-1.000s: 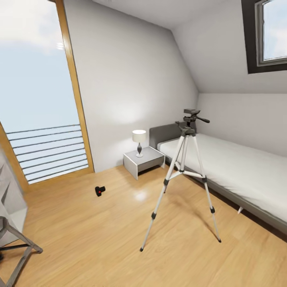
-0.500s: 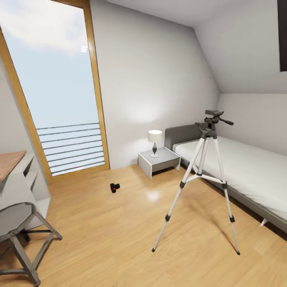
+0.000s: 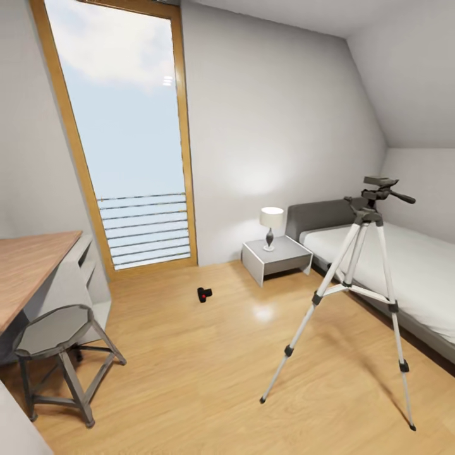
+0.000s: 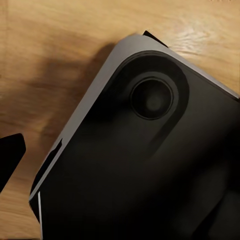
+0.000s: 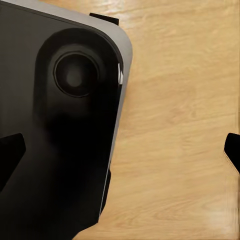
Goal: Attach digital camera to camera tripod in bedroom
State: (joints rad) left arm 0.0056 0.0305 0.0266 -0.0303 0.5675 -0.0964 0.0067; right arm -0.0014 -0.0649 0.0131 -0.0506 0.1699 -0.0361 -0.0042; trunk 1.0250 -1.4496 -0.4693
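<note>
While both grippers are hanging open and empty, the camera (image 3: 204,294) is lying near the tripod (image 3: 364,287), whose legs are standing steady.

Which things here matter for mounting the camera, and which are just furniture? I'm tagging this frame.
For the job:
- camera, lying on the wood floor
- tripod, standing beside the bed

Just lying about:
- bed
- nightstand
- lamp on the nightstand
- stool
- desk
- tall window
</note>
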